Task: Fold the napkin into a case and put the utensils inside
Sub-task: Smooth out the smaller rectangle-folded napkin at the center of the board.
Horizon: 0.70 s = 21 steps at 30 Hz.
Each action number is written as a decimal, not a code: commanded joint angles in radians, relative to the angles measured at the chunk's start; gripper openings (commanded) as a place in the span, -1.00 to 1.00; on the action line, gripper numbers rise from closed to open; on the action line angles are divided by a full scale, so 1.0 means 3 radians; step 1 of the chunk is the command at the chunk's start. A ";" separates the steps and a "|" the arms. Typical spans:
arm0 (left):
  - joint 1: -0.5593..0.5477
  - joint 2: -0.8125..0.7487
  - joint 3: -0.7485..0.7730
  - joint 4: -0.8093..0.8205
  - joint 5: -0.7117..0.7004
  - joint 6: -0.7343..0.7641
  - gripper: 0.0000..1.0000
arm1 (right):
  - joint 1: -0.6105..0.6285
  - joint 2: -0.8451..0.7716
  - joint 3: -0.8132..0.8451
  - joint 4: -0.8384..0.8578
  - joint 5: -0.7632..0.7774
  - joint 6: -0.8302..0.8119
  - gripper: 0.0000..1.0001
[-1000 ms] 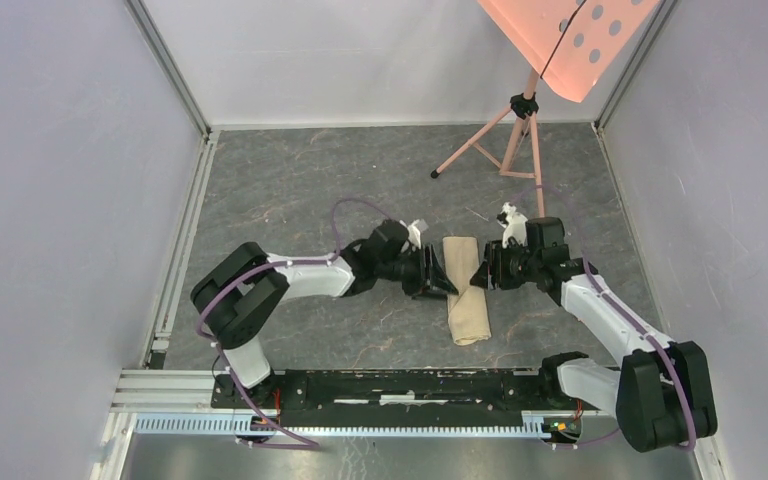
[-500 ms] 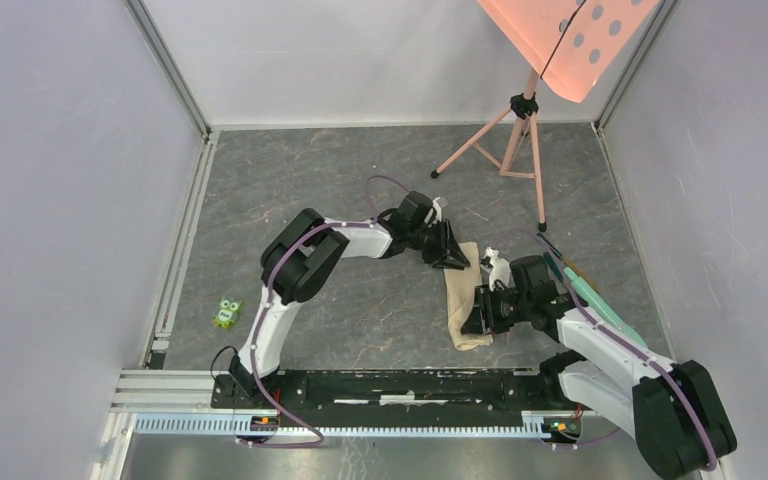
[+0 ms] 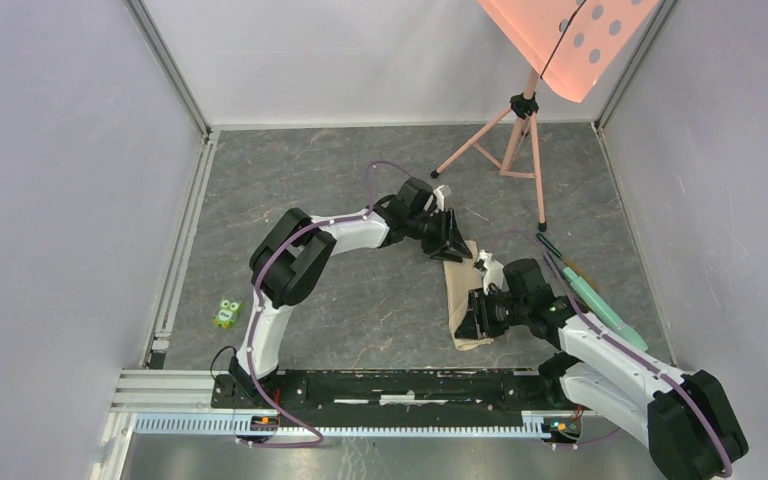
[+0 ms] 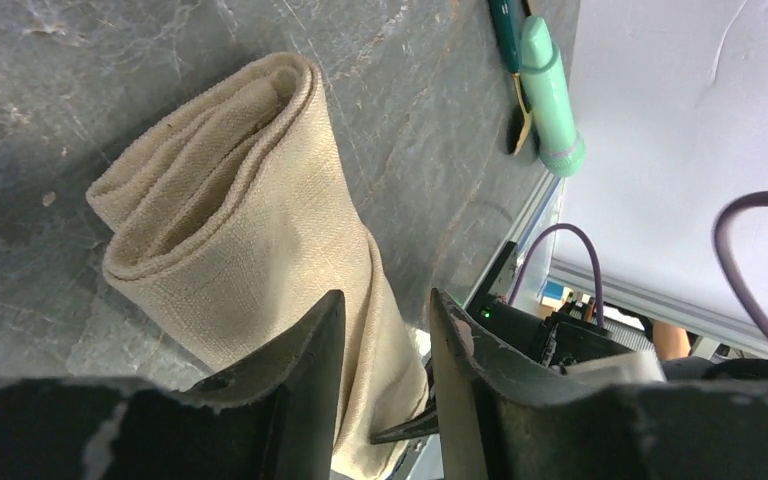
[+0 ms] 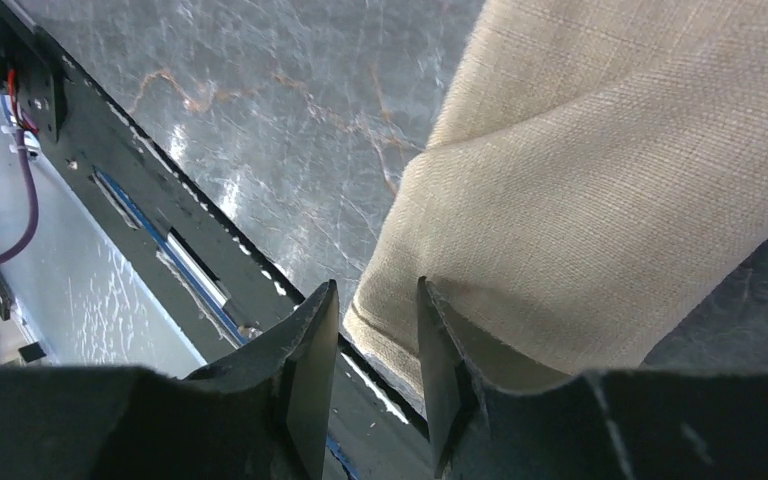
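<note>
The beige napkin (image 3: 466,300) lies folded into a narrow long strip, running from the far middle toward the near rail. In the left wrist view its far end (image 4: 230,190) shows several rolled layers. My left gripper (image 3: 456,249) is low over that far end, open, its jaws astride the cloth's right edge (image 4: 385,335). At the near end my right gripper (image 3: 473,320) is open too, with the napkin's near corner (image 5: 520,190) just beyond its fingertips (image 5: 375,320). A slim gold utensil (image 4: 520,122) lies right of the cloth, beside a mint-green cylinder (image 3: 602,308).
A dark green handle (image 4: 505,30) lies with the cylinder. A small green frog toy (image 3: 226,314) sits at the near left. A pink tripod (image 3: 510,140) carrying a perforated orange board (image 3: 570,40) stands at the back right. The black base rail (image 5: 140,210) runs along the near edge.
My left gripper has swung from the napkin's left side to its far end. My right gripper has dropped from the right side to the near end. Both jaws have narrowed.
</note>
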 commanded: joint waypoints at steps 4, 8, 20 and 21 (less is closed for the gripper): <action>0.0029 -0.0429 -0.0092 -0.0024 0.0041 0.0097 -0.04 | 0.0065 -0.0041 -0.0281 0.0056 0.0257 0.0104 -0.19; 0.0103 -0.0805 -0.0015 -0.0428 0.0071 0.0311 0.09 | 0.0058 -0.0054 0.0010 -0.0099 0.0319 0.0028 -0.13; 0.0365 -0.2050 -0.0013 -0.1699 -0.0203 0.1501 0.35 | 0.0055 0.0148 0.2012 -0.1936 0.3116 -0.0903 0.60; 0.0387 -0.2129 -0.0051 -0.1714 -0.0220 0.1560 0.35 | 0.0049 0.0186 0.2052 -0.1983 0.3327 -0.1032 0.61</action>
